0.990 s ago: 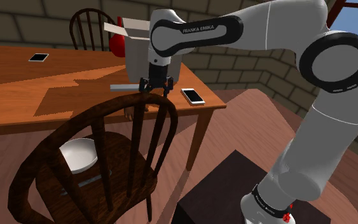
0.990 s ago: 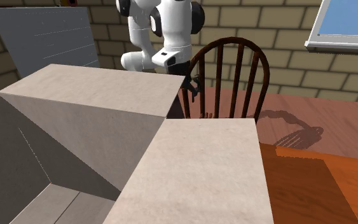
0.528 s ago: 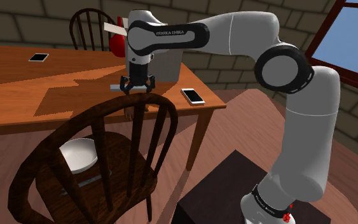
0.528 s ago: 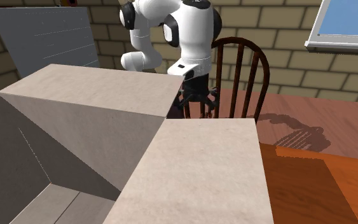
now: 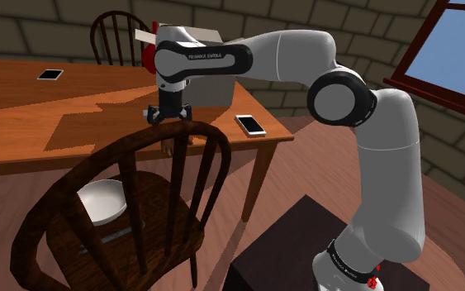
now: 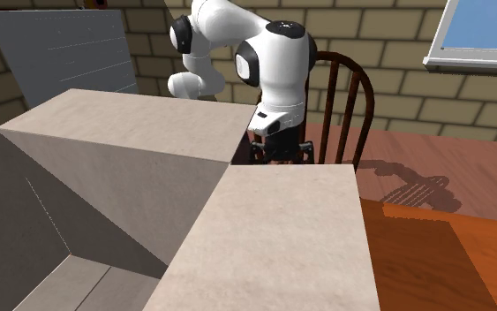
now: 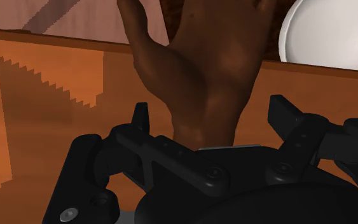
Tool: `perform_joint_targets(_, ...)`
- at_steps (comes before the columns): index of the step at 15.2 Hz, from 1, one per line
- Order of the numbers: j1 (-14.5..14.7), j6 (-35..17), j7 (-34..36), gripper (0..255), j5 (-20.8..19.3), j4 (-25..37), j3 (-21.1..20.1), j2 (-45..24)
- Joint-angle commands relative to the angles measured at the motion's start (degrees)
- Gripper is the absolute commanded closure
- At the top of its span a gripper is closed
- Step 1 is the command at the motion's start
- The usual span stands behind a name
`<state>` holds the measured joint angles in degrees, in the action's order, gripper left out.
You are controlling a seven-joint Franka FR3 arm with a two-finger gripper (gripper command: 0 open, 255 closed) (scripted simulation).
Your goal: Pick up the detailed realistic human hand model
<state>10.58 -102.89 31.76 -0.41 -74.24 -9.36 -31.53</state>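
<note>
Black claw (image 7: 211, 109), spread open, straddles the narrow wrist of the brown hand model (image 7: 199, 63) on the tabletop (image 7: 44, 140), likely the easiest clasp. Shoulder view: phone (image 5: 251, 125) at its three o'clock.

White letters on the arm (image 5: 208, 56) read "FRANKA EMIKA".

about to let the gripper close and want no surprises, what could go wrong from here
1. The hand model lies with its fingers past the edge of the table. A bump from the open gripper could tip it off toward the white bowl.
2. In the shoulder view the chair's back rail stands close under the gripper, so descending further might strike it.
</note>
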Motion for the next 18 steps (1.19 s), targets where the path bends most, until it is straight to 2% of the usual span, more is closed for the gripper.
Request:
perform_joint_targets(1, 0.0, -1.5, 0.0, 0, 0.0, -1.1, 0.0, -0.3)
perform_joint_targets(3, 0.0, -1.9, 0.0, 0, 0.0, -1.5, 0.0, -0.3)
perform_joint_targets(4, 0.0, -2.0, 0.0, 255, 0.0, -1.7, 0.0, -0.2)
perform_joint_targets(13, 0.0, -1.9, 0.0, 255, 0.0, -1.5, 0.0, -0.3)
perform_joint_targets(18, 0.1, 1.8, 0.2, 255, 0.0, 1.8, 0.0, 0.0)
